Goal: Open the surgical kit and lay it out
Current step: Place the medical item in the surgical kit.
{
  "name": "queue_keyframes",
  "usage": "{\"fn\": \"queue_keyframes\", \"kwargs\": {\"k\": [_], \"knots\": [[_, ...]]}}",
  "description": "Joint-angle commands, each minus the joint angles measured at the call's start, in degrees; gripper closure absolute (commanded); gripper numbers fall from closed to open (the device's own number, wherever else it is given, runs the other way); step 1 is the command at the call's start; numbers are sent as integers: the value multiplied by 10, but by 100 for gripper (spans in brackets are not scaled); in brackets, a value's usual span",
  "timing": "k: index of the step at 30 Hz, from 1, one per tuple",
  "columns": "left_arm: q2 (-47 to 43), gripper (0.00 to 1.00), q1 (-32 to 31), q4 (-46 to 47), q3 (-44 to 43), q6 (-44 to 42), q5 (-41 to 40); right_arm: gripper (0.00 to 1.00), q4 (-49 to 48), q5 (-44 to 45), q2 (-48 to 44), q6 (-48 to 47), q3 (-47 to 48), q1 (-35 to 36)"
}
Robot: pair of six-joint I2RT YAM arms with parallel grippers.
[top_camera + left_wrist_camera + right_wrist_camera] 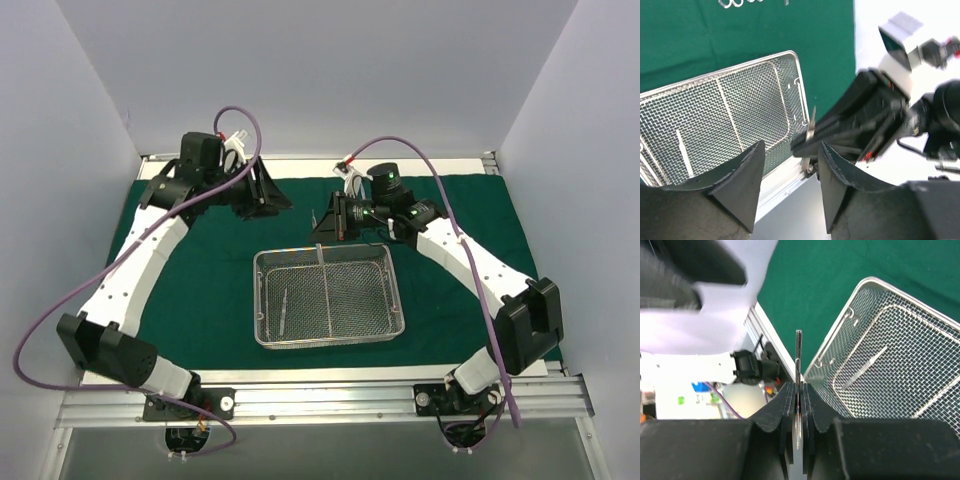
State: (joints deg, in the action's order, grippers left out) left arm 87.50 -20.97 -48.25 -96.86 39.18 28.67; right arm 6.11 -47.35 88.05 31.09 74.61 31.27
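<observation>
The dark green cloth (200, 290) lies spread flat on the table. The silver wire-mesh tray (262, 300) sits at its middle and holds one slim steel tool (283, 306). That tool also shows in the right wrist view (865, 367). My right gripper (323, 217) hovers over the tray's far edge. It is shut on a thin flat steel instrument (798, 357) held upright. My left gripper (270, 196) is open and empty just left of it, jaws facing the right gripper (860, 125). Steel ring handles (737, 4) lie on the cloth beyond the tray.
The table's metal rail (320, 398) runs along the near edge with both arm bases on it. Grey walls close in the left, right and back. The cloth reaches nearly to the table's side edges.
</observation>
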Motion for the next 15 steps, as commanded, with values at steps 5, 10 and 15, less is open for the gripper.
{"fn": "queue_keyframes", "kwargs": {"k": [5, 10, 15], "knots": [[-142, 43, -7, 195, 162, 38, 106, 100, -161, -1, -60, 123, -17, -14], [-160, 39, -36, 262, 189, 64, 115, 100, -204, 1, -70, 162, -5, -15], [-153, 39, -64, 282, 191, 74, 100, 100, -267, 9, -81, 211, -13, -14]]}}
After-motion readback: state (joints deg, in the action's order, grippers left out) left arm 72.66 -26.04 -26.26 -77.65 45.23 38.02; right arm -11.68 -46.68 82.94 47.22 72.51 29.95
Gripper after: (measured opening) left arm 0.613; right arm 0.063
